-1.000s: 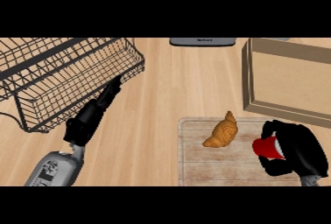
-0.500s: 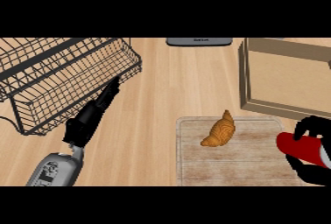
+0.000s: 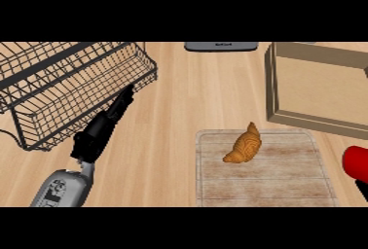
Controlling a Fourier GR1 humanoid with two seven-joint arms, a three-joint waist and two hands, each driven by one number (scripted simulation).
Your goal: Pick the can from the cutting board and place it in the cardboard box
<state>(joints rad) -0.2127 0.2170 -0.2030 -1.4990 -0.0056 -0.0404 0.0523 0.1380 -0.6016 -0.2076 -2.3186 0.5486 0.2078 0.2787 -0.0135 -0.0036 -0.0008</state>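
Although only part of it shows, the can (image 3: 357, 163), red, is off the cutting board (image 3: 287, 187): it is just past the board's right edge and cut off by the view's border. Whether it touches the counter (image 3: 187, 97) cannot be told. A black sliver of the right hand (image 3: 363, 188) shows directly under the can, also right of the board; too little of it is visible to tell whether it is open or closed on the can.

The cardboard box (image 3: 271, 82) stands just beyond the board's far right corner, open side up, and the can is outside it, nearer than its front wall.

A croissant (image 3: 243, 146) lies on the board's far half, left of centre, tilted with its tip toward the box.

Well left of the board, the left hand (image 3: 101, 131) lies stretched flat and open, pointing away and slightly toward the board. Its tip reaches the front edge of a black wire basket (image 3: 64, 82); contact cannot be confirmed. The basket stands far left of the board.

A dark grey object (image 3: 221, 46) sits beyond the board at the far edge of the view.
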